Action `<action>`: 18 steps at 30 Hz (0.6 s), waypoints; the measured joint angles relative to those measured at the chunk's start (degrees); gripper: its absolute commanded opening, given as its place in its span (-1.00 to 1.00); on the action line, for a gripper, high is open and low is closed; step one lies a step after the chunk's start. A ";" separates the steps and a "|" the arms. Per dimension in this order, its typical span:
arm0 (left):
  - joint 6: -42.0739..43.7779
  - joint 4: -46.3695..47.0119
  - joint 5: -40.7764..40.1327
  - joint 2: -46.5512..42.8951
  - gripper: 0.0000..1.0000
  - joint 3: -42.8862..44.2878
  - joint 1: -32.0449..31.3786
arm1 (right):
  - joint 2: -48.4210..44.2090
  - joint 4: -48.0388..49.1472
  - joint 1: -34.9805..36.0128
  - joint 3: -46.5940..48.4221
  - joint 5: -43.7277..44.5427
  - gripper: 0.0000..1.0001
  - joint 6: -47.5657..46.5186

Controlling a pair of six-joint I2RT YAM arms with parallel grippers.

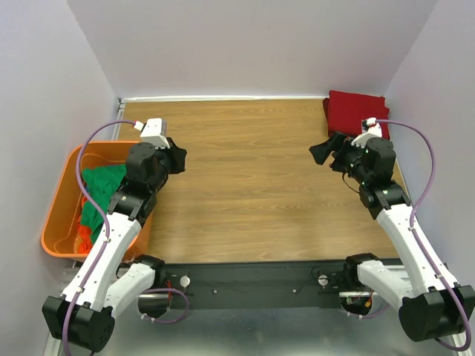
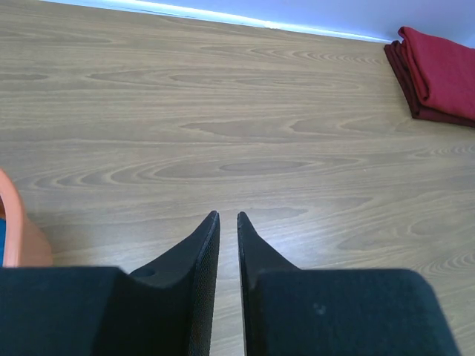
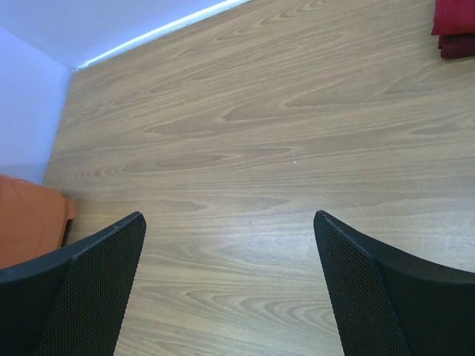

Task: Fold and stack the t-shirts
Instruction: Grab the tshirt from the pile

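Where the overhead camera looks down on the wooden counter (image 1: pixel 252 193), a dark red t-shirt (image 1: pixel 356 111) lies folded in the far right corner. An orange bin (image 1: pixel 59 215) sits on the counter's left end, with a green t-shirt (image 1: pixel 100 193) crumpled inside it and a bit of orange-red cloth (image 1: pixel 83 236) below that. The left fingers (image 1: pixel 178 157) hang over the counter's left side, just beside the bin. The right fingers (image 1: pixel 324 148) hang over the right side, near the red shirt but not touching it.

From the left wrist, the two black fingers point across bare wood with only a thin slit between their tips, and nothing is caught in it. The folded red shirt (image 2: pixel 441 70) shows at the upper right, well apart from them, and a corner of the bin (image 2: pixel 18 230) shows at the left edge.

From the right wrist, the fingers stand spread wide with bare wood between them, holding nothing. The red shirt's edge (image 3: pixel 454 26) shows at the top right corner, and the bin (image 3: pixel 30 219) at the left.
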 measured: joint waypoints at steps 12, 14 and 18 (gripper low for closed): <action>-3.26 -3.74 -8.24 3.91 -0.02 7.23 0.28 | -0.26 -0.28 0.00 0.00 0.02 1.00 -0.52; -4.72 -6.34 -13.25 5.16 0.16 10.84 1.27 | -0.26 -0.46 0.00 0.00 0.02 1.00 -0.52; -7.98 -9.81 -20.90 6.64 0.87 15.26 6.91 | -0.24 -1.07 0.00 0.00 0.02 1.00 -0.52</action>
